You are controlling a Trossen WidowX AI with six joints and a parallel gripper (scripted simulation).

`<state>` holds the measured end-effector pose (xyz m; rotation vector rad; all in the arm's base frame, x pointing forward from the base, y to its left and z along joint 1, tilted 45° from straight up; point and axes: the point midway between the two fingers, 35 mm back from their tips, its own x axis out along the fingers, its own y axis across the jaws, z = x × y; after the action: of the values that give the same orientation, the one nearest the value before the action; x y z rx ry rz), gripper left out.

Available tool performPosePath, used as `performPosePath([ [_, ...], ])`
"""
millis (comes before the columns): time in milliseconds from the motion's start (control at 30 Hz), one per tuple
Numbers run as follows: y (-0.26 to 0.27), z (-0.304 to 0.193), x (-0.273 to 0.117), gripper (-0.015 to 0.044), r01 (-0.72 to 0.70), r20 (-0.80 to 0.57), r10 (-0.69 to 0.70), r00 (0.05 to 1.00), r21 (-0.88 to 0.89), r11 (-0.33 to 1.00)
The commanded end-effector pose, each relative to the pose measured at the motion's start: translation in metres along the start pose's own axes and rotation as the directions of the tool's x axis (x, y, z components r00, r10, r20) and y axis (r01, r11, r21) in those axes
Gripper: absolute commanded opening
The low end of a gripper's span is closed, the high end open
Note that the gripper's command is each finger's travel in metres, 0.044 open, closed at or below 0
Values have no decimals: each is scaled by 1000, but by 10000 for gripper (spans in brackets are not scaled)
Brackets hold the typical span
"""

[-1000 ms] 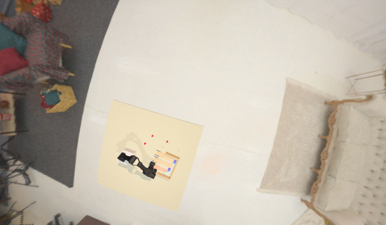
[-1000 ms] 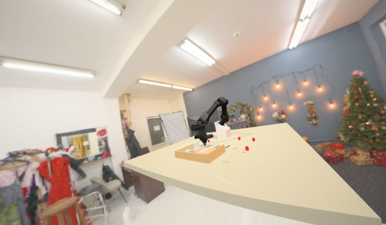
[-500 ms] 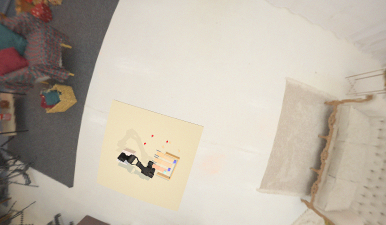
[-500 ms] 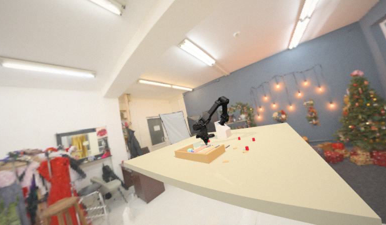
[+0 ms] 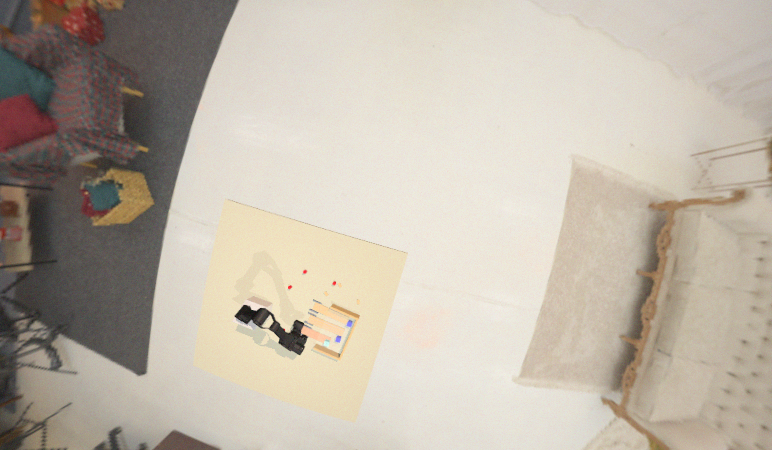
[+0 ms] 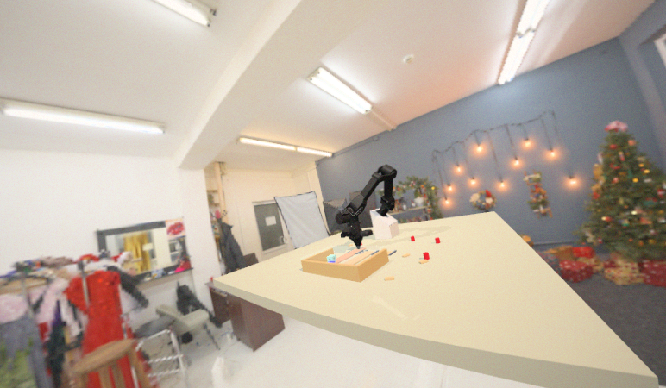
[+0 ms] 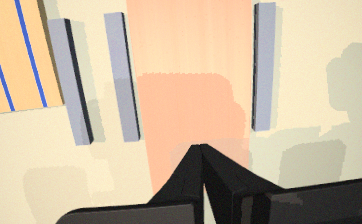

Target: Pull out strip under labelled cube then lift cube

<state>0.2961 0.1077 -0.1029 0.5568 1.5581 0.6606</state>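
My gripper (image 6: 358, 247) (image 7: 199, 151) is shut with nothing between its fingertips. In the wrist view it is over the near part of a plain pink strip (image 5: 314, 334) (image 7: 192, 40); I cannot tell whether the tips touch it. The strip lies between grey rails (image 7: 123, 85) (image 7: 265, 70) and runs into the wooden frame. A pale cyan cube (image 5: 326, 343) (image 6: 330, 257) is at the strip's far end. Two blue cubes (image 5: 338, 339) (image 5: 349, 323) are near the frame's far side. No label is readable, so I cannot tell which cube is labelled. The wrist view shows no cube.
The wooden frame (image 5: 344, 310) (image 6: 333, 272) has raised walls. A strip with blue lines (image 7: 27, 60) lies left of the rails in the wrist view. Red cubes (image 5: 304, 272) (image 5: 289, 287) (image 5: 333, 283) and small orange pieces (image 5: 358, 301) (image 6: 389, 278) lie outside the frame.
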Motion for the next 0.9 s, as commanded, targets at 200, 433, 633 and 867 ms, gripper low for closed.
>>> performPosePath([
  [200, -1, -23, 4, 0, -2, -22, 2, 1000, 11, 1000],
  [433, -1, -34, 4, 0, -2, -22, 2, 1000, 11, 1000],
  [633, -1, -43, 4, 0, -2, -23, 2, 1000, 11, 1000],
  [867, 0, -53, 3, 0, -2, -23, 2, 1000, 12, 1000],
])
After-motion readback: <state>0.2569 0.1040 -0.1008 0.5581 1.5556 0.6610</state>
